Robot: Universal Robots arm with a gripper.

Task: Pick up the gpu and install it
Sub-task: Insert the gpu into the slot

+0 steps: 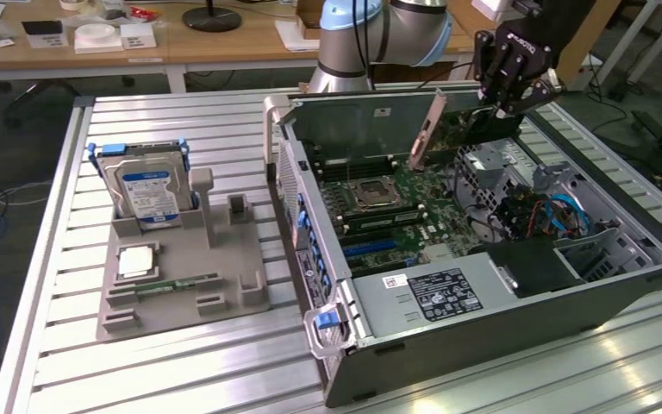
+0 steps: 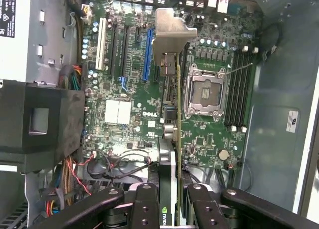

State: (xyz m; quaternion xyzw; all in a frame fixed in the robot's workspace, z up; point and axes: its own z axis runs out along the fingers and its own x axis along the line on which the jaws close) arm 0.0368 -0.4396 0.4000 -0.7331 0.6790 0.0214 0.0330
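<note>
Slatted aluminium table [image 1: 193, 362] in a workshop, wooden desks behind. On it, one dark grey computer tower [image 1: 515, 328] lying on its side with the panel off, and, toward the exterior view's left, one grey plastic holder tray [image 1: 239, 259]. In the tray: one boxy hard drive with blue-white label [image 1: 147, 194] standing upright, one square silver processor chip [image 1: 138, 259] lying flat, one narrow green memory stick [image 1: 176, 283] standing on its long edge. Inside the tower, one green motherboard [image 2: 129, 134] with one empty metal processor socket [image 2: 204, 92], one long blue slot [image 2: 147, 55] and one white slot [image 2: 102, 45]. Above the tower's far end, one black two-fingered gripper [image 1: 513, 108] on one pale blue-and-grey arm [image 1: 365, 34], fingers [image 2: 147, 206] pinched from both sides on one gpu [image 2: 172, 40], a thin green circuit card with a silver metal end bracket. Hangs edge-down over the motherboard, between blue slot and socket; whether touching the board, cannot tell.
</note>
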